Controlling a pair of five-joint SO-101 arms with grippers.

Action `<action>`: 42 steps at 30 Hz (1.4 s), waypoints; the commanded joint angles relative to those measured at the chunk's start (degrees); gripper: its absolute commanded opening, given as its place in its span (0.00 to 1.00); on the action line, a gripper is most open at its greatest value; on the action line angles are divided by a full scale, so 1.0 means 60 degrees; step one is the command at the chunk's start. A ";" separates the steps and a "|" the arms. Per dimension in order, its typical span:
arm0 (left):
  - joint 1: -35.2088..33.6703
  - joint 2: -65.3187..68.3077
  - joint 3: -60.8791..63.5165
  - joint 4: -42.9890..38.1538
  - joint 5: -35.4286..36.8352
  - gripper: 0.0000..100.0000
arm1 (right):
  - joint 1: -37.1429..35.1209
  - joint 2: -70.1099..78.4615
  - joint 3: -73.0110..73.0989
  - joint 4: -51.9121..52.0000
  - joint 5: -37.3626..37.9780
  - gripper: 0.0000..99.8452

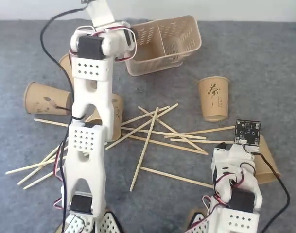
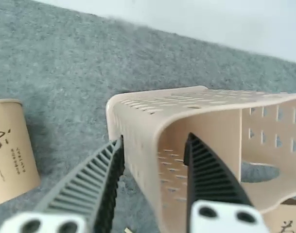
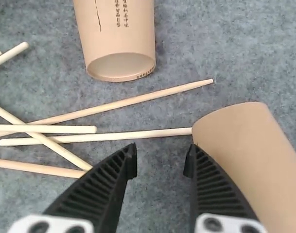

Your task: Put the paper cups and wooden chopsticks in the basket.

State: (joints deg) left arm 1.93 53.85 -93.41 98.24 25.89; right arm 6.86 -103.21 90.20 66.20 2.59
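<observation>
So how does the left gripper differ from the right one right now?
The left gripper straddles the basket wall, one finger inside, one outside; the right gripper hangs over bare mat between chopsticks and a paper cup on its side. The left arm is stretched far out; the right arm is folded near its base. Both grippers are open and empty.

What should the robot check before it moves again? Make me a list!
1. Is the left gripper open: ok.
2. Does it straddle the basket wall: ok, one finger inside, one outside.
3. Is the basket upright: cannot tell.
4. Is the right gripper open: ok.
5. Is a cup inside the right gripper: not ok, it lies beside it.
6. Are the chopsticks in the basket: not ok, they lie outside it.
</observation>
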 commanded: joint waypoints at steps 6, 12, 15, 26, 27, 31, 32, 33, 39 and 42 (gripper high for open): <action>-0.0190 -0.0674 -0.0447 -0.0190 0.0103 0.20 | 0.0095 -0.0125 -0.0088 -0.0227 0.0190 0.16; -0.0147 -0.0527 -0.0271 -0.0205 0.0132 0.20 | 0.0095 -0.0125 -0.0088 -0.0227 0.0190 0.16; -0.0190 -0.0234 -0.0242 -0.0454 0.0147 0.20 | 0.0095 -0.0125 -0.0088 -0.0227 0.0190 0.16; -0.0205 0.0015 -0.0256 -0.1436 0.0689 0.20 | 0.0095 -0.0125 -0.0088 -0.0212 0.0190 0.16; -0.0220 0.0088 -0.0154 -0.1656 0.0703 0.20 | 0.0095 -0.0125 -0.0088 -0.0198 0.0190 0.16; -0.0234 0.0425 0.0418 -0.2110 0.0703 0.20 | 0.0095 -0.0125 -0.0088 -0.0198 0.0190 0.17; -0.0234 0.0527 0.0505 -0.2154 0.0689 0.20 | 0.0095 -0.0125 -0.0088 -0.0198 0.0190 0.17; -0.0234 0.0615 0.0520 -0.2154 0.0689 0.19 | 0.0095 -0.0125 -0.0088 -0.0198 0.0190 0.17; -0.0234 0.0952 0.0535 -0.2125 0.0645 0.07 | 0.0095 -0.0125 -0.0088 -0.0227 0.0190 0.17; -0.0234 0.0864 0.0505 -0.1905 0.0645 0.02 | 0.0095 -0.0125 -0.0088 -0.0227 0.0190 0.17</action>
State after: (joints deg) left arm 1.14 60.35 -90.07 86.37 30.02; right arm 6.86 -103.21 90.20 66.20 2.59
